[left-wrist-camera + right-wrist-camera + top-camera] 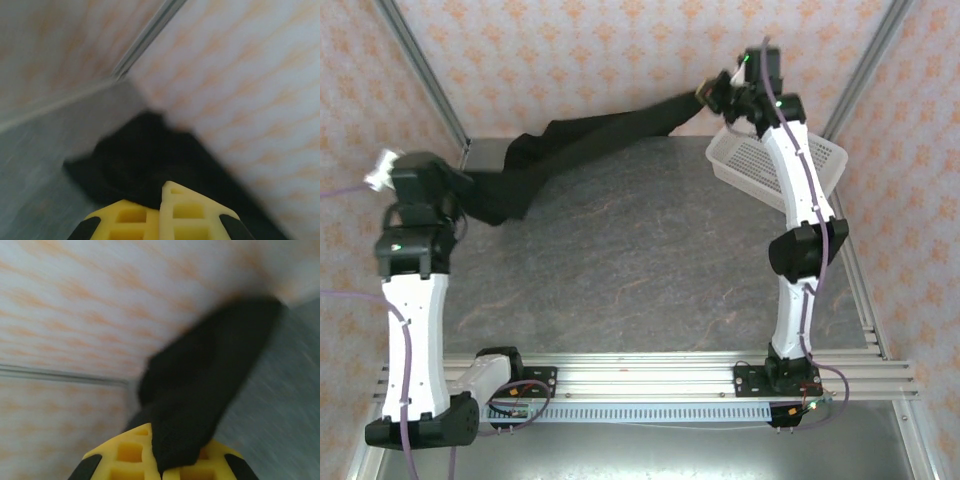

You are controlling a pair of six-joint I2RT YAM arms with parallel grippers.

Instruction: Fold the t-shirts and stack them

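Yellow right gripper (pixel 162 450) fingers (pixel 127 452) clench the black t-shirt (pixel 600 135) just left of the white basket (pixel 750 165); left gripper (pixel 161 205) clenches its far end. Lower evenly, keeping it taut.

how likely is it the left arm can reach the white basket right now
Probably not. The left gripper is shut on the black t-shirt at the left, the right gripper holds its other end, and the white basket sits far right under the right arm.
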